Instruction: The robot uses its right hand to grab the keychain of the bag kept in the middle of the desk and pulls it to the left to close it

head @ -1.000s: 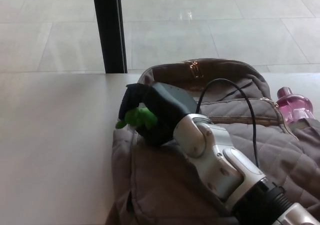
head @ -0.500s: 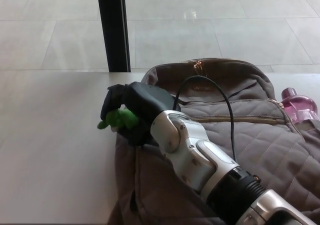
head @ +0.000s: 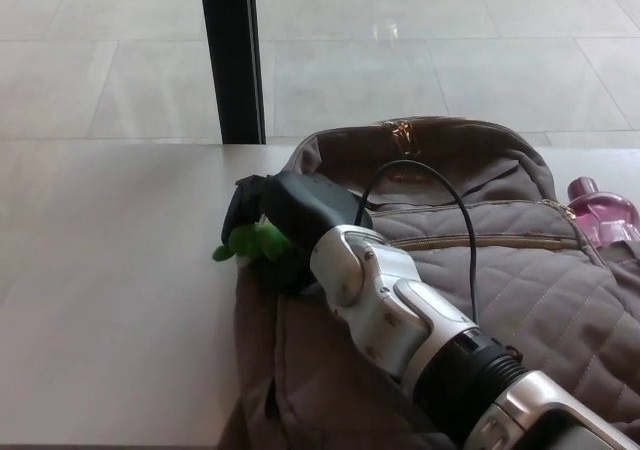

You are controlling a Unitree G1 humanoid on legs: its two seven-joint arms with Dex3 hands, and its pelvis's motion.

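Note:
A grey-brown quilted bag [head: 500, 270] lies on the white desk [head: 110, 300], filling the right half of the head view. My right hand [head: 275, 225] reaches across it from the lower right and sits at the bag's left edge. Its black fingers are shut on a small green keychain [head: 250, 242], which sticks out leftward from the hand over the desk. The zip under the hand and forearm is hidden. My left hand does not show.
A pink bottle [head: 600, 210] pokes out of the bag's right side pocket. A black post [head: 232, 55] stands behind the desk's far edge, with tiled floor beyond. A black cable [head: 440, 185] loops over my right wrist.
My right hand carried the green keychain leftward past the bag's edge, then came back slightly right. The camera view shifted a little as well.

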